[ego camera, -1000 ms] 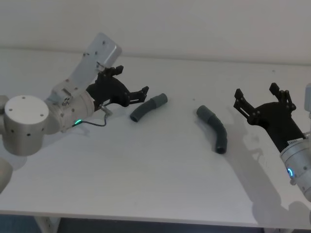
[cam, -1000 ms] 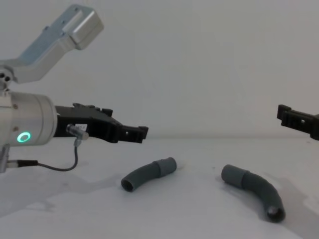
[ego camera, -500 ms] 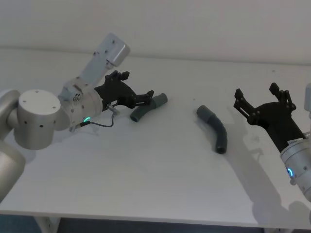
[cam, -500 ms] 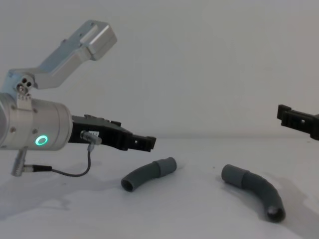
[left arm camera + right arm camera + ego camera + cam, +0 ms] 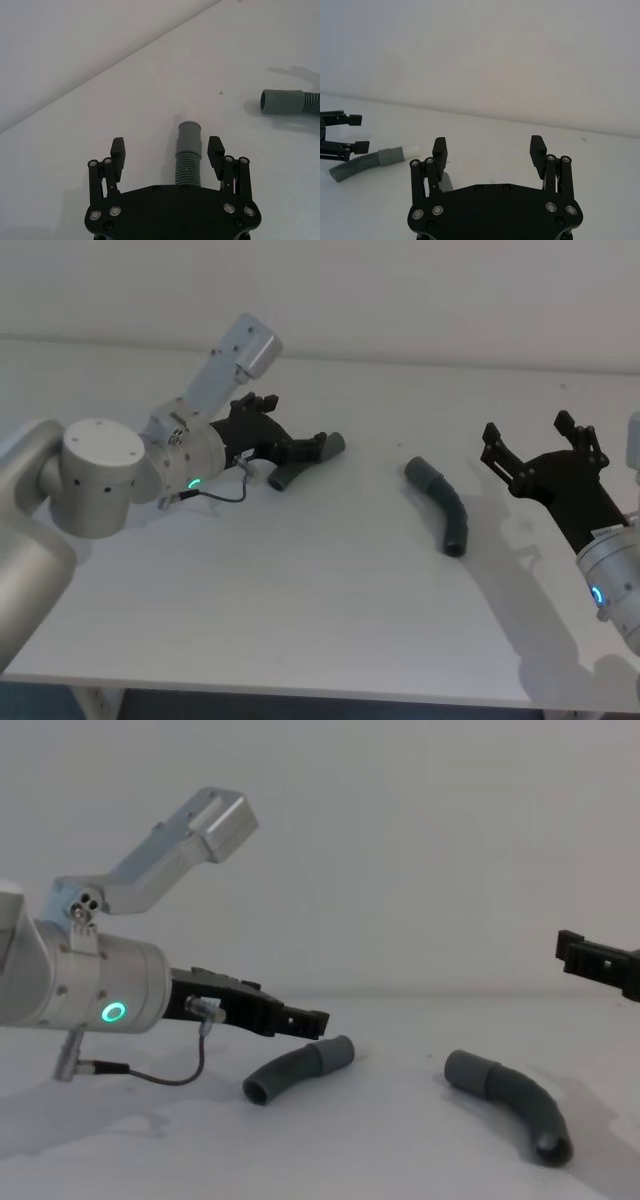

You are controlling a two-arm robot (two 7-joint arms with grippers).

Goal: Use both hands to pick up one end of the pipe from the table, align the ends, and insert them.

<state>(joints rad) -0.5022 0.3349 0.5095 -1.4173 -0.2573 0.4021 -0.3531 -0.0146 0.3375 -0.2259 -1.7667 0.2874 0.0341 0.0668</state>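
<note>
Two curved dark-grey pipe pieces lie on the white table (image 5: 300, 590). My left gripper (image 5: 308, 444) is open and low over the left piece (image 5: 292, 469). In the left wrist view, the left gripper (image 5: 166, 145) has its fingers on either side of this piece's ribbed neck (image 5: 188, 162), with gaps on both sides. From the chest the left gripper (image 5: 305, 1018) sits just above the left piece (image 5: 298, 1070). The right piece (image 5: 447, 510) lies apart. My right gripper (image 5: 527, 430) hovers open to its right with nothing between its fingers (image 5: 439, 146).
The two pieces lie roughly a hand's width apart, with bare table between them. A thin black cable (image 5: 225, 495) hangs from the left wrist close to the table. The table's front edge (image 5: 300, 695) is near me, and a white wall stands behind it.
My left arm has moved down and to the right, bringing its open fingers around the left pipe piece. The right arm and both pieces have not moved.
</note>
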